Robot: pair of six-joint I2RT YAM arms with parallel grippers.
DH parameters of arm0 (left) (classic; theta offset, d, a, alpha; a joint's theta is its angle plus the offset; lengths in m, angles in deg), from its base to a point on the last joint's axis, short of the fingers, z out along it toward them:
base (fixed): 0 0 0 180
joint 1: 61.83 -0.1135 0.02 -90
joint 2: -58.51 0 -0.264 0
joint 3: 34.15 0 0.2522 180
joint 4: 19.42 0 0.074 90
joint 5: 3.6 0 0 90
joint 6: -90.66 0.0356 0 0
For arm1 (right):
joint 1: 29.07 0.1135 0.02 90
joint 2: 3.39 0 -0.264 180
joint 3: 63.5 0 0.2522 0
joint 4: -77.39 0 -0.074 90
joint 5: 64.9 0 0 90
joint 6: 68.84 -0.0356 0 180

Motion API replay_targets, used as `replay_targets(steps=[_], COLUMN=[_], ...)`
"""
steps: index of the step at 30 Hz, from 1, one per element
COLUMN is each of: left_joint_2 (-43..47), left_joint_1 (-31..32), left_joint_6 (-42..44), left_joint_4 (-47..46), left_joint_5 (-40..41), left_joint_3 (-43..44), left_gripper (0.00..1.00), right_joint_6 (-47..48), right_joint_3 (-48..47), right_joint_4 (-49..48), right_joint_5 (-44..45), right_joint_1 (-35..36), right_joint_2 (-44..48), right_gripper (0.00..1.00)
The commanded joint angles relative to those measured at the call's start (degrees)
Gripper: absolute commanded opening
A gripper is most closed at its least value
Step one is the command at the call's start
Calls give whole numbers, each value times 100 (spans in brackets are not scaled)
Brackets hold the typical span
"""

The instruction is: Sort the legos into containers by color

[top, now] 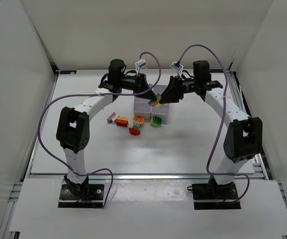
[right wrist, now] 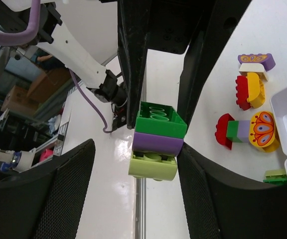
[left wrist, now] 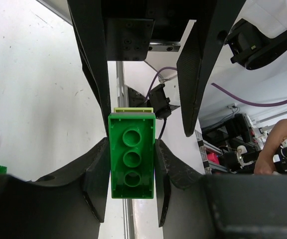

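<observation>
A green brick (left wrist: 132, 155) is pinched by its long sides between the pads of the left gripper (left wrist: 131, 149), underside tubes facing that wrist's camera, so the rest of the stack is hidden there except for a lime sliver behind it. The right wrist view shows the stack whole: glossy hollow green on a rounded purple brick (right wrist: 157, 143) on a lime brick (right wrist: 152, 166). The right gripper (right wrist: 135, 147) stands open around it, one textured black finger just beside the lower bricks, the other well apart. From above, the stack is a small patch of colour between both black claws, over the white square-celled containers (top: 141, 107), whose contents cannot be made out. Loose legos (top: 133, 123) lie on the white table (top: 183, 144) just before the containers: red, yellow, orange and lilac pieces, one cut off by a container wall. Purple cables (top: 44, 119) loop along both arms.
</observation>
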Motion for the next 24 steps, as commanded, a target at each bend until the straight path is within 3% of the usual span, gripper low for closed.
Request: replay_targets(steps=[1, 5, 12, 15, 16, 17, 20, 24], left_joint_2=[120, 85, 32, 41, 50, 50, 93, 234], left_joint_1=[34, 34, 34, 34, 34, 34, 16, -142], left_joint_6=[78, 96, 96, 87, 96, 105, 122, 131], left_joint_4=[-120, -120, -120, -120, -112, -120, -129, -199], left_joint_5=[-69, -60, -34, -25, -16, -16, 19, 194], left_joint_3=[253, 323, 438, 429, 412, 403, 315, 121], left_gripper=[10, 10, 10, 10, 10, 10, 10, 10], right_joint_6=[257, 380, 539, 539, 547, 556, 670, 1451], right_joint_3=[-254, -219, -192, -184, -175, -157, -96, -78], right_joint_4=[252, 357, 568, 551, 568, 568, 603, 1270], right_joint_5=[-42, -16, 28, 37, 89, 107, 107, 107], right_joint_1=[16, 16, 33, 16, 25, 33, 33, 16], right_joint_2=[-44, -62, -71, -45, -44, -10, 61, 193], right_gripper=[70, 66, 47, 27, 10, 6, 0, 0])
